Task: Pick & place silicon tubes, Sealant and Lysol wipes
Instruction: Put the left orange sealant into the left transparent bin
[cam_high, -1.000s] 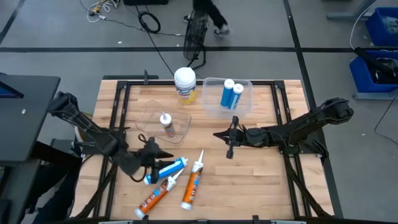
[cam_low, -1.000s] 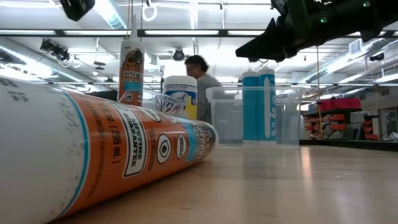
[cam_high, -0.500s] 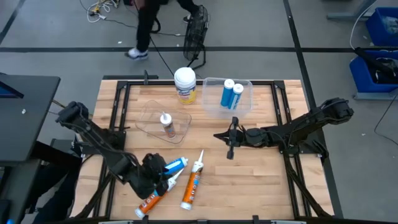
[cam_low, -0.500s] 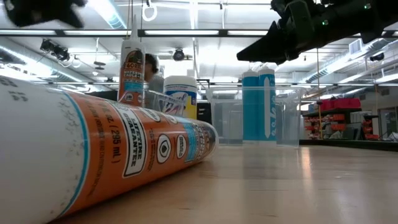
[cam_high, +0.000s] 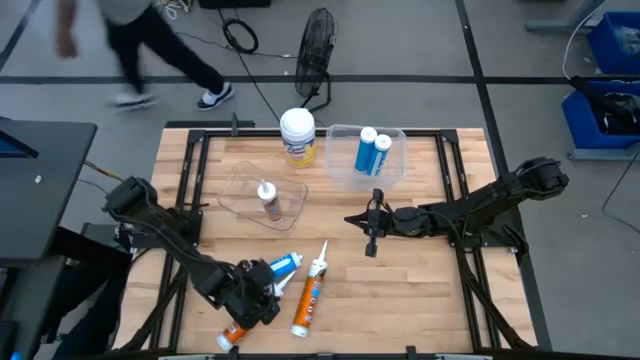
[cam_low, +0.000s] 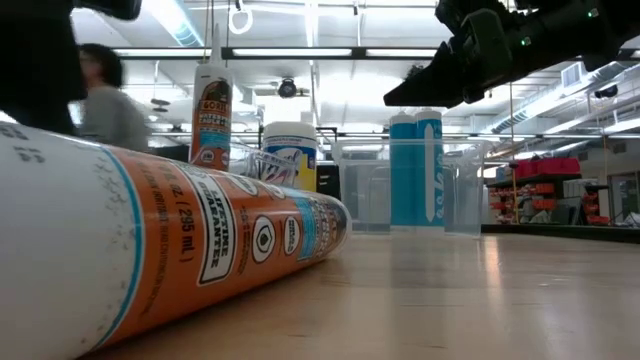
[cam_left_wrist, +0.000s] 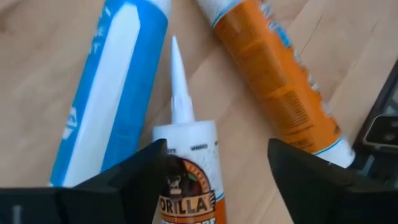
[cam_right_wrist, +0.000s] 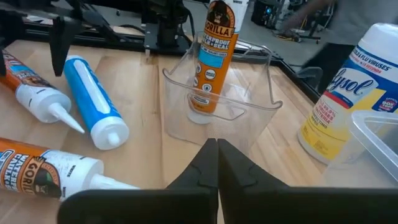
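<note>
Lysol wipes (cam_high: 297, 136) upright at far edge of desk (cam_high: 420, 290), just left of clear bin (cam_high: 345, 165); judged light, rigid, smooth-walled, best gripped across the yellow body below the lid. Left gripper (cam_left_wrist: 214, 165) low at near left, fingers apart astride orange cartridge (cam_left_wrist: 186, 180), not clamped. Right gripper (cam_high: 371, 232) mid-desk, fingers together, empty.

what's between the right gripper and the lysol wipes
Seen from the right wrist, a clear container holding one upright orange cartridge sits between the shut right gripper and the Lysol wipes.
</note>
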